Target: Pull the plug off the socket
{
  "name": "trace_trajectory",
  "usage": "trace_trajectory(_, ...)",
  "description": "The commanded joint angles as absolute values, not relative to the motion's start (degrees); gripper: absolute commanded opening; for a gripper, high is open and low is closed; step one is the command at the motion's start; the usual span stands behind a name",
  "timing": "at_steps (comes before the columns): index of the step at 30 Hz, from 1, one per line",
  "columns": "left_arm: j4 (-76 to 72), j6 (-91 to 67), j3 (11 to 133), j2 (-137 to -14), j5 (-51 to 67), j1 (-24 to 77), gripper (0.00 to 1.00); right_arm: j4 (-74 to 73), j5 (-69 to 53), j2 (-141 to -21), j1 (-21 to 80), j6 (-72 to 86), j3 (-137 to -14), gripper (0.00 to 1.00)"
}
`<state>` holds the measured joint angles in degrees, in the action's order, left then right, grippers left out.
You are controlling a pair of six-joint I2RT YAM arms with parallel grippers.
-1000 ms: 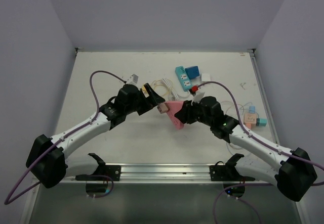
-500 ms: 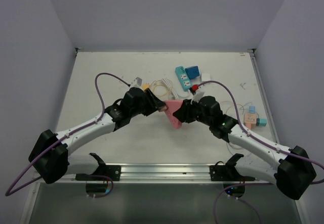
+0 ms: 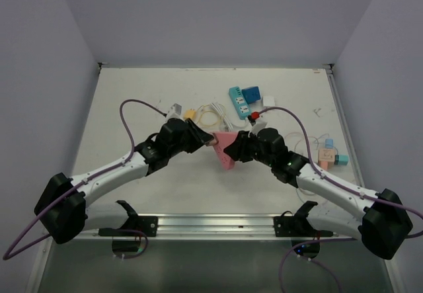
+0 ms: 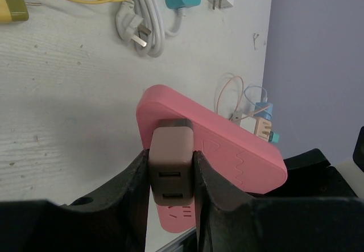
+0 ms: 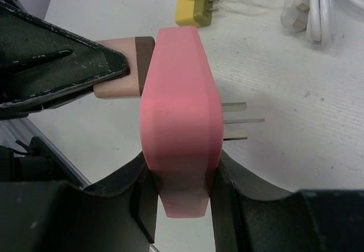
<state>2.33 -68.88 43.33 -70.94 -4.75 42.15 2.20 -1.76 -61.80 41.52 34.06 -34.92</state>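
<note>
Filling the left jaws, the plug sits in the socket.

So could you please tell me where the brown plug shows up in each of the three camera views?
Top external: the brown plug is at centre, against the upper left edge of the pink socket.
Left wrist: the brown plug is at bottom centre, seated in the pink socket.
Right wrist: the brown plug is at upper left, sticking out of the pink socket.
Shared landmark: the pink socket.
</note>
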Motion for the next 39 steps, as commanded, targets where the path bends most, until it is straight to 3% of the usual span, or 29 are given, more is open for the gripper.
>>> trace_trajectory(1, 1.1, -69.7, 41.4, -66.7, -7.8, 42.5, 0.00, -1.7, 12.6, -62.8, 40.3, 38.1, -33.2, 0.00)
trace_trajectory(7, -1.8, -72.2, 38.0, -61.5, -9.5, 42.5, 0.00, -4.5, 18.1, -63.7, 39.6, 40.5, -31.4, 0.00)
trace_trajectory(14, 6.3, -70.2, 42.0, -60.6, -9.1, 41.0, 0.00, -4.6, 19.2, -64.0, 38.8, 39.5, -30.8, 0.00)
trace_trajectory(19, 9.3, -65.4, 43.6, -62.5, -3.5, 34.4, 0.00, -0.9, 15.2, -60.5, 38.2, 37.4, -29.4, 0.00)
trace_trajectory(27, 4.7, -51.6, 49.1, -75.7, 5.3, 22.4, 0.00, -1.1, 11.5, -55.7, 37.7, 34.4, -30.1, 0.00)
trace_trajectory(39, -0.9, -49.1, 72.2, -106.9, 16.2, 18.5, 0.08, -6.5, 9.4, -46.9, 37.4, 31.8, -31.4, 0.00)
